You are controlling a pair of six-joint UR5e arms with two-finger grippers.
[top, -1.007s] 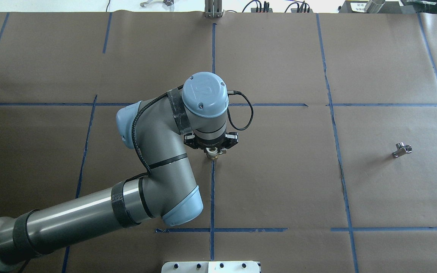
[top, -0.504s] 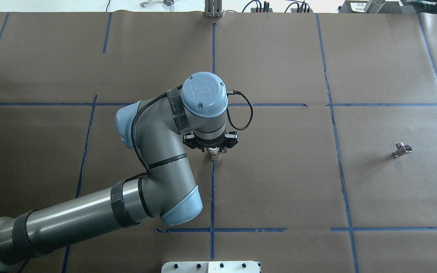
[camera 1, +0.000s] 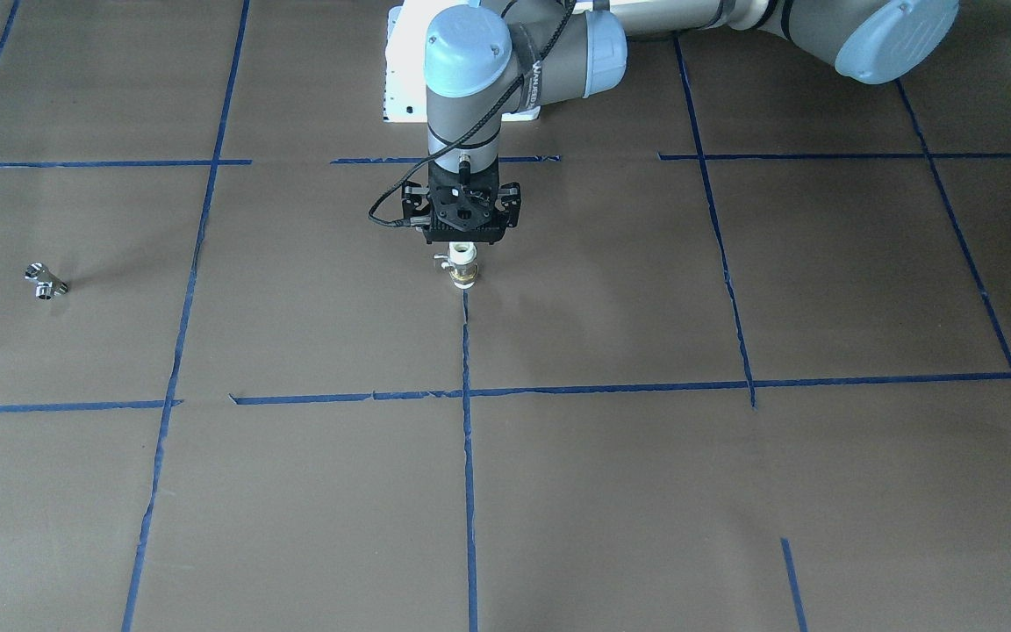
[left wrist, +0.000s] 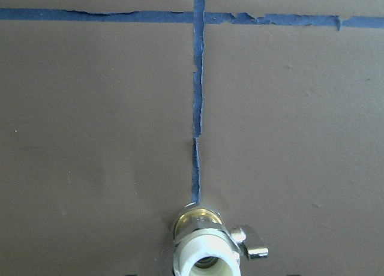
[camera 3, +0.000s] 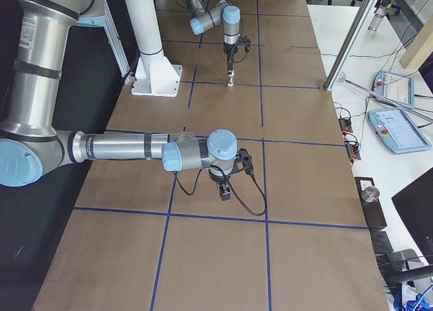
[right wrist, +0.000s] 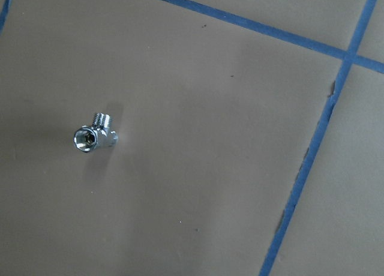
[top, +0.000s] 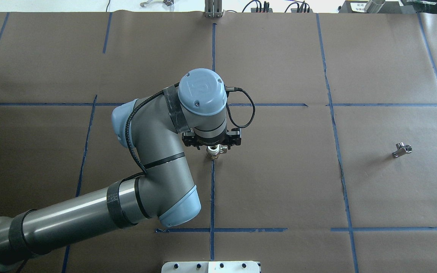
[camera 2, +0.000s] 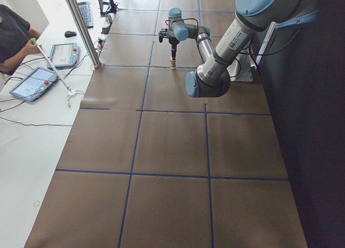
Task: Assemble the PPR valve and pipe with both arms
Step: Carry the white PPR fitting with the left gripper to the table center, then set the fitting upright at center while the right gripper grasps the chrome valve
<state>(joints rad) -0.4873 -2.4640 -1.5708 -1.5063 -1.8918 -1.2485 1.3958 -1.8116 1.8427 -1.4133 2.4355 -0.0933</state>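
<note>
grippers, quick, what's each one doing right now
Left gripper: over the upright valve on the tape line; open, valve released.
Right gripper: seen only in the exterior right view, apart from the chrome fitting; empty, whether open or closed cannot be told.

L gripper [top: 211, 145] rose off valve [top: 213, 151], now freestanding on table.

White-brass valve [camera 1: 464, 266]; chrome fitting [camera 1: 46, 281]; blue tape [camera 1: 468, 456].

Matt brown paper [top: 279, 182] is covering the table, with torn-edged blue tape [top: 212, 197] crossing it. The valve [left wrist: 204, 243] is showing white plastic over shiny brass and chrome. At three o'clock, a glossy chrome fitting [top: 401, 149] is gleaming. The left arm [top: 157, 151] is looking smooth grey metal, matt blue-capped.
</note>
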